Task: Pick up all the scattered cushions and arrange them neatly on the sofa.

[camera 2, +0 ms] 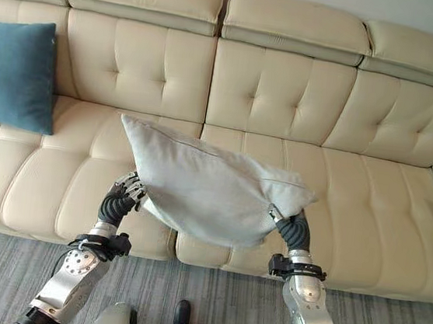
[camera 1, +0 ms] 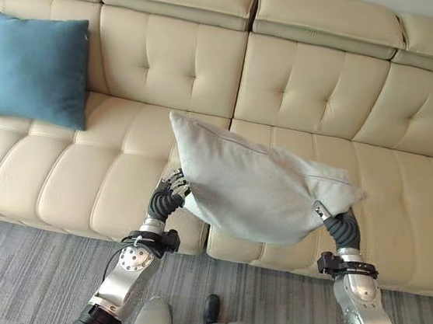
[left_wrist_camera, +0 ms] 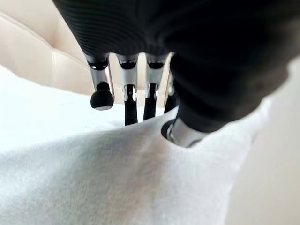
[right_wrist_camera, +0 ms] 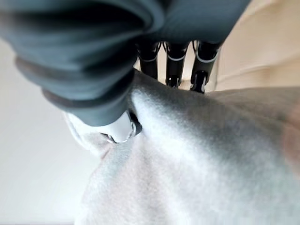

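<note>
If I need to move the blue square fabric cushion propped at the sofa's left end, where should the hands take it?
Probably by its two side edges, coming from the front. The blue square fabric cushion stands upright against the cream leather sofa backrest, so both sides are exposed. Both hands are busy: left hand and right hand pinch opposite ends of the pale grey fabric cushion.

We are seeing a pale grey cushion (camera 1: pixel 257 184), plain, against a cream sofa (camera 1: pixel 311 87) (its leather showing button tufting and stitched panels). A teal-blue cushion (camera 1: pixel 35 67), also plain, is showing at the sofa's left end. The floor (camera 1: pixel 25 265) is showing grey carpet streaked with finer lines.
</note>
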{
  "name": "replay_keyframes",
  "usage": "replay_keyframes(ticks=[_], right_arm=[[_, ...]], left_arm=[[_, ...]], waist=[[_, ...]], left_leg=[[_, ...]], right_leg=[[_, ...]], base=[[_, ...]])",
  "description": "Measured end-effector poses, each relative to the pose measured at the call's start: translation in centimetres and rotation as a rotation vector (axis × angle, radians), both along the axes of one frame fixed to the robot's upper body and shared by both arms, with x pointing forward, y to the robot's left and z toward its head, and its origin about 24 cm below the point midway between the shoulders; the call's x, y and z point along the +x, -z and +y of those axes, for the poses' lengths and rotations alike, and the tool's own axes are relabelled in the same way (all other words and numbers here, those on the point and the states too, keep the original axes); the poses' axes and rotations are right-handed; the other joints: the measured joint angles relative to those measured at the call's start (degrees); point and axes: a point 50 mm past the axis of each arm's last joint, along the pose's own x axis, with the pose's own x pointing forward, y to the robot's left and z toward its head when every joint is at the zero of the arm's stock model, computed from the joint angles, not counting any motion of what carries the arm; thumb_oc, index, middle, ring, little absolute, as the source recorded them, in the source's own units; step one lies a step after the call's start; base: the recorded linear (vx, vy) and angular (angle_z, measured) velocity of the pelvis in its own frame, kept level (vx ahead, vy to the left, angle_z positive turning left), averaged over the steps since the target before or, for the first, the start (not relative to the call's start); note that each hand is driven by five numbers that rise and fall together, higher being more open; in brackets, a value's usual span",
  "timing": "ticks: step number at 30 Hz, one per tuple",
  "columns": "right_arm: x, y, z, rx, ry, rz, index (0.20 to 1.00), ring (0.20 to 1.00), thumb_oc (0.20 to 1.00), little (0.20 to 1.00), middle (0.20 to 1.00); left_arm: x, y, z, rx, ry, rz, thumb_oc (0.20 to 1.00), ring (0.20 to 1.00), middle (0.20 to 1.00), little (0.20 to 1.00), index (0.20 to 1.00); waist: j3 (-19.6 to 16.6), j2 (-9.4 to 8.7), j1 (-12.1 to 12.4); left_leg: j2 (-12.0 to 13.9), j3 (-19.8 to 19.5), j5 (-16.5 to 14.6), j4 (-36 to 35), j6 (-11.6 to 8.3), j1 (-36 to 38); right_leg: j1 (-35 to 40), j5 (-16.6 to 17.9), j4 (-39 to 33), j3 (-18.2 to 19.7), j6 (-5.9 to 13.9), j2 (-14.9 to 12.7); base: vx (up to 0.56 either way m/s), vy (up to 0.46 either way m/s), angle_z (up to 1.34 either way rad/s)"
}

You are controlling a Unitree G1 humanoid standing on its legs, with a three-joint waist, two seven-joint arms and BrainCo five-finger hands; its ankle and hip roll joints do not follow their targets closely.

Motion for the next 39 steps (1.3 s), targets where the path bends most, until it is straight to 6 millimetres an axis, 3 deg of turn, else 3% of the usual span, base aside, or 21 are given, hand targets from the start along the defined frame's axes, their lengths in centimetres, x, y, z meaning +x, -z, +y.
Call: replay_keyframes(ticks=[2,3,4,5,6,7,8,9,10,11,12,13,14,15,17,19,20,21,25,31,39], right_arm=[[0.2,-0.2,0.2,0.007,0.006,-0.014,0.2,0.2,0.2,0.2,0.2],[1.0,-0.9,0.3,0.013,0.013,-0.039,0.2,0.2,0.2,0.2,0.2],[1.5,-1.5,0.5,0.01,0.005,-0.056,0.2,0.2,0.2,0.2,0.2],[1.8,-1.8,0.7,0.003,-0.005,-0.061,0.2,0.2,0.2,0.2,0.2],[1.9,-2.0,0.9,0.002,-0.017,-0.07,0.2,0.2,0.2,0.2,0.2],[1.5,-2.2,0.8,-0.008,-0.024,-0.077,0.2,0.2,0.2,0.2,0.2],[1.2,-2.1,0.9,-0.01,-0.029,-0.077,0.2,0.2,0.2,0.2,0.2],[1.3,-1.9,1.7,0.016,-0.042,-0.073,0.2,0.2,0.2,0.2,0.2],[1.3,-1.7,2.5,0.033,-0.058,-0.066,0.2,0.2,0.2,0.2,0.2],[1.4,-2.0,2.5,0.021,-0.063,-0.08,0.2,0.2,0.2,0.2,0.2],[1.3,-2.0,2.2,0.006,-0.06,-0.078,0.2,0.2,0.2,0.2,0.2],[1.1,-1.7,2.0,0.003,-0.054,-0.066,0.2,0.2,0.2,0.2,0.2],[1.0,-1.8,1.8,0.005,-0.044,-0.069,0.2,0.2,0.2,0.2,0.2],[1.0,-1.8,1.6,0.007,-0.036,-0.074,0.2,0.2,0.2,0.2,0.2],[1.2,-2.0,1.6,0.008,-0.035,-0.081,0.2,0.2,0.2,0.2,0.2],[0.9,-1.6,1.8,0.01,-0.042,-0.064,0.2,0.2,0.2,0.2,0.2],[0.5,-0.9,1.8,0.021,-0.035,-0.04,0.2,0.2,0.2,0.2,0.2],[0.6,-0.7,2.1,0.018,-0.047,-0.025,0.2,0.2,0.2,0.2,0.2],[0.4,-0.5,2.0,0.01,-0.051,-0.013,0.2,0.2,0.2,0.2,0.2],[0.6,-0.9,2.1,0.012,-0.051,-0.033,0.2,0.2,0.2,0.2,0.2],[2.9,-3.9,5.2,0.014,-0.132,-0.146,0.2,0.2,0.2,0.2,0.2]], left_arm=[[0.5,-0.3,0.1,0.008,0.003,-0.013,0.2,0.2,0.2,0.2,0.2],[1.0,-1.0,-0.1,0.008,0.007,-0.038,0.2,0.2,0.2,0.2,0.2],[1.1,-1.1,-0.1,0.005,0.007,-0.041,0.2,0.2,0.2,0.2,0.2],[0.7,-0.7,-0.2,-0.003,0.003,-0.028,0.2,0.2,0.2,0.2,0.2],[0.7,-0.5,-0.2,0.002,0.001,-0.013,0.2,0.2,0.2,0.2,0.2],[1.1,-0.9,-0.5,0.009,0.015,-0.023,0.2,0.2,0.2,0.2,0.2],[1.3,-1.2,-0.2,0.012,0.01,-0.039,0.2,0.2,0.2,0.2,0.2],[1.3,-1.7,0.5,0.03,-0.005,-0.061,0.2,0.2,0.2,0.2,0.2],[1.4,-2.0,1.2,0.038,-0.027,-0.073,0.2,0.2,0.2,0.2,0.2],[1.5,-2.3,1.1,0.029,-0.029,-0.09,0.2,0.2,0.2,0.2,0.2],[1.6,-2.3,0.9,0.025,-0.025,-0.089,0.2,0.2,0.2,0.2,0.2],[1.7,-2.3,0.7,0.026,-0.017,-0.09,0.2,0.2,0.2,0.2,0.2],[1.8,-2.5,0.6,0.026,-0.011,-0.098,0.2,0.2,0.2,0.2,0.2],[2.0,-2.7,0.4,0.023,-0.005,-0.105,0.2,0.2,0.2,0.2,0.2],[2.0,-2.4,0.2,0.019,-0.003,-0.092,0.2,0.2,0.2,0.2,0.2],[1.9,-2.0,0.3,0.031,-0.003,-0.076,0.2,0.2,0.2,0.2,0.2],[1.8,-1.9,0.4,0.036,0.0,-0.069,0.2,0.2,0.2,0.2,0.2],[1.5,-1.6,0.5,0.012,-0.024,-0.059,0.2,0.2,0.2,0.2,0.2],[0.6,-1.2,0.5,-0.017,-0.039,-0.049,0.2,0.2,0.2,0.2,0.2],[0.1,-0.6,0.4,-0.02,-0.035,-0.023,0.2,0.2,0.2,0.2,0.2],[0.6,-1.2,1.2,-0.029,-0.125,-0.046,0.2,0.2,0.2,0.2,0.2]], waist=[[-0.9,-0.12,0.2],[-0.3,-1.09,0.5],[0.0,-0.99,0.0],[0.5,1.38,1.5],[1.7,5.06,1.4],[2.0,5.81,1.3],[2.1,5.67,2.0],[2.5,2.65,3.3],[2.9,1.69,3.3],[2.8,3.96,2.5],[2.8,5.67,2.1],[2.5,5.67,0.9],[2.2,4.98,0.2],[2.0,4.22,-0.6],[2.3,4.73,-0.8],[2.3,4.78,-1.6],[1.7,3.43,-1.5],[1.4,4.48,0.2],[0.1,5.47,0.5],[-1.2,5.39,0.9],[-4.3,4.89,2.8]], left_leg=[[-1.0,0.5,1.0,-4.6,0.64,3.3],[-3.0,0.7,3.7,-8.8,2.42,4.4],[-4.0,0.7,7.9,-10.2,4.69,6.3],[-1.4,0.1,20.7,-8.9,7.8,10.7],[2.0,-0.5,16.8,-9.7,6.12,14.1],[2.1,-0.5,16.7,-9.6,6.29,15.6],[1.6,0.2,16.4,-8.7,6.33,16.7],[-0.2,3.0,13.7,-3.2,4.29,16.2],[-0.9,3.9,8.2,3.8,2.84,13.7],[-0.2,5.1,9.4,-3.6,4.83,13.5],[1.1,6.3,12.0,-4.2,5.34,15.3],[1.2,5.8,10.1,-5.9,4.6,17.4],[0.6,5.3,9.7,-8.1,4.49,18.4],[-0.4,4.9,9.8,-8.4,4.48,18.1],[-0.6,5.1,9.8,-9.3,4.52,18.1],[-0.7,4.3,9.9,-9.4,4.38,18.3],[-1.9,3.8,9.9,-9.4,4.31,19.0],[-0.9,4.5,10.2,-9.4,3.12,19.9],[2.1,4.3,8.9,-9.8,0.08,22.2],[2.5,4.1,8.5,-9.9,-0.45,21.7],[2.1,2.3,9.5,-9.8,-0.42,20.0]], right_leg=[[1.6,-0.2,-3.0,1.9,0.19,-0.5],[0.8,-0.3,-3.0,4.3,0.32,-2.1],[0.7,-0.5,-3.0,5.3,1.06,-3.1],[0.7,-0.9,-0.2,6.2,2.66,-1.2],[-1.9,-4.9,8.6,5.6,5.45,1.6],[-3.9,-7.7,11.2,5.3,5.9,0.3],[-3.9,-5.7,3.9,3.7,5.39,-2.9],[-4.7,6.0,-2.8,4.6,6.3,-7.1],[-6.0,8.7,1.2,6.8,7.38,-8.5],[-8.8,6.8,8.8,8.0,9.64,-5.6],[-9.0,4.7,11.8,7.8,11.35,-4.2],[-8.8,1.6,14.2,7.8,11.99,-4.1],[-11.7,-2.1,18.3,7.3,11.98,-4.9],[-12.6,-2.9,17.5,6.7,11.32,-6.8],[-13.7,-2.0,12.1,5.6,11.1,-8.9],[-10.7,4.5,1.6,5.1,11.95,-10.7],[-7.2,8.8,-3.5,4.5,12.24,-12.0],[-6.0,10.7,-3.3,4.4,11.74,-10.8],[-3.2,9.4,-3.3,3.0,9.97,-7.8],[-3.7,8.2,-3.6,2.9,9.37,-7.7],[-4.4,9.5,-3.6,1.3,9.37,-8.1]], base=[[0.35,0.136,-0.05],[0.41,0.218,0.18],[0.31,0.169,-0.27],[0.27,0.199,-0.57],[0.23,0.191,-0.68],[0.27,0.252,-0.47],[0.14,0.16,-0.65],[0.08,0.138,-0.83],[0.05,0.095,-1.21],[0.07,0.06,-0.83],[0.07,0.024,-0.57],[0.08,-0.006,0.01],[0.04,-0.022,0.2],[0.06,-0.041,0.01],[0.05,-0.052,-0.11],[0.05,-0.056,0.3],[0.07,-0.073,0.39],[0.12,-0.117,0.2],[0.11,-0.084,0.06],[0.05,-0.016,0.0],[0.05,0.016,0.13]])
